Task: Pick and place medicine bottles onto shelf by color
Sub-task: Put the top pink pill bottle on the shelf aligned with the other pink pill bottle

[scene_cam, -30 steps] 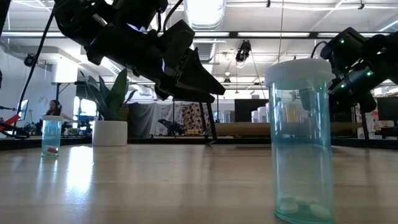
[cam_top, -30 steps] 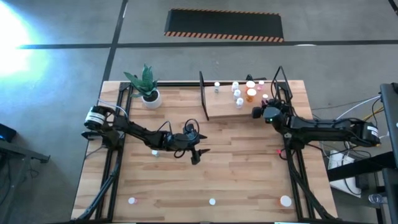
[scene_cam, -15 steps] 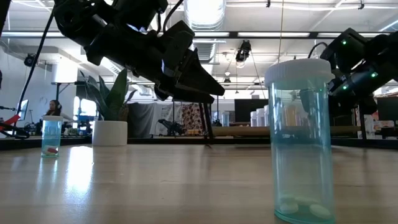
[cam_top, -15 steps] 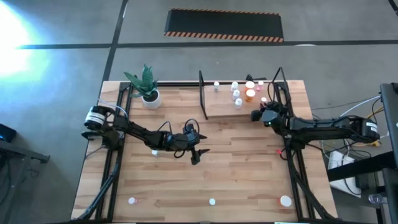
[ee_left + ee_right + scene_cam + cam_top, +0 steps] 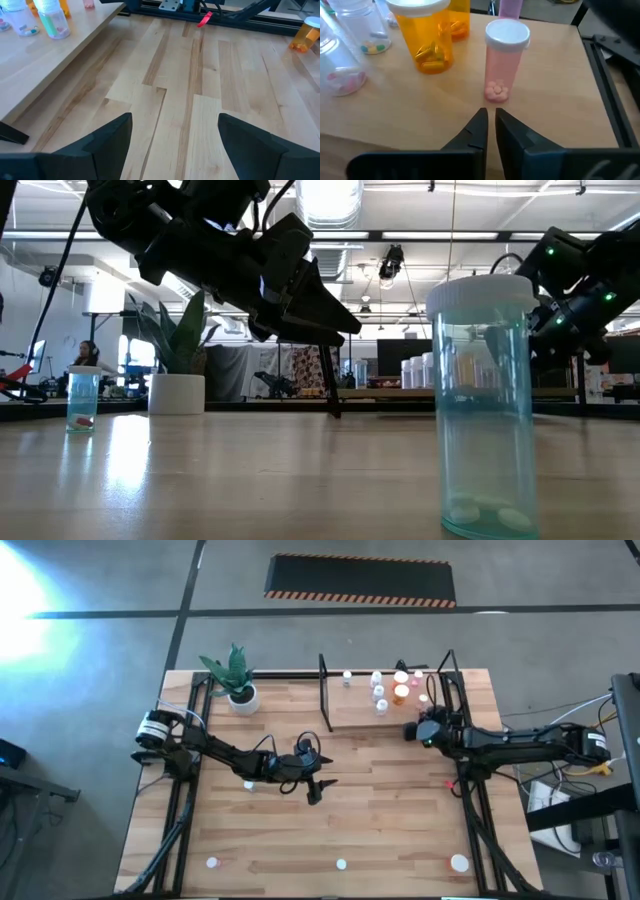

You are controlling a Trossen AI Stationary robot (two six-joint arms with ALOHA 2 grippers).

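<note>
The shelf (image 5: 385,705) stands at the table's far right with several medicine bottles (image 5: 390,688) upright on its board. In the right wrist view a pink bottle (image 5: 506,59) and an orange bottle (image 5: 432,42) stand on the board just ahead of my right gripper (image 5: 491,120), which is shut and empty at the shelf's near right edge (image 5: 409,728). My left gripper (image 5: 315,790) hovers open and empty over the table's middle (image 5: 175,145). Three more bottles (image 5: 341,863) stand on their bases along the table's near edge.
A white pot with a green plant (image 5: 238,680) stands at the far left. A bottle (image 5: 250,785) stands beside the left arm. A teal bottle (image 5: 480,400) fills the low view's foreground. An orange bottle (image 5: 305,35) and a red scrap (image 5: 204,19) lie near the right frame.
My right gripper has drawn back a little from the shelf's bottles, toward the table's near edge and slightly left. The left arm has kept still.
</note>
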